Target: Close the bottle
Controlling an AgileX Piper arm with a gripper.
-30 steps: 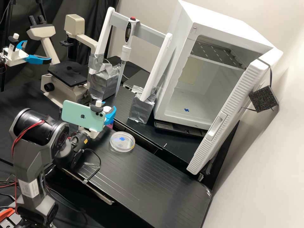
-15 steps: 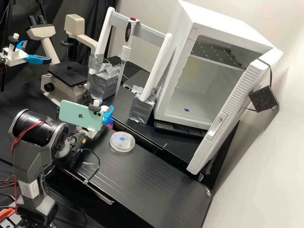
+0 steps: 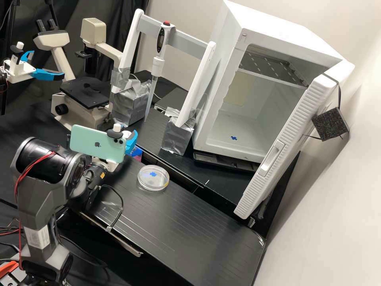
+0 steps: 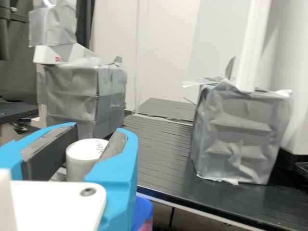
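In the high view my gripper (image 3: 131, 143) is partly behind the phone mounted on the wrist, at the left end of the raised black shelf. The wrist view shows the gripper (image 4: 91, 151) shut on a round white cap (image 4: 83, 159), which sits between its dark pads with its flat top up. Just beyond the fingers and lower is a blue and pink object (image 4: 143, 211), partly hidden by one finger; I cannot tell whether it is the bottle. In the high view this blue and pink object (image 3: 137, 152) shows beside the gripper.
A petri dish (image 3: 153, 178) lies on the shelf (image 3: 190, 214). Tape-wrapped blocks (image 3: 177, 137) hold up a white frame with a pipette (image 3: 158, 63). A microscope (image 3: 85, 93) stands behind left; an open white cabinet (image 3: 254, 99) is to the right.
The gripper and its phone have shifted a little to the left in the high view, so more of the blue and pink object shows beside the fingers.
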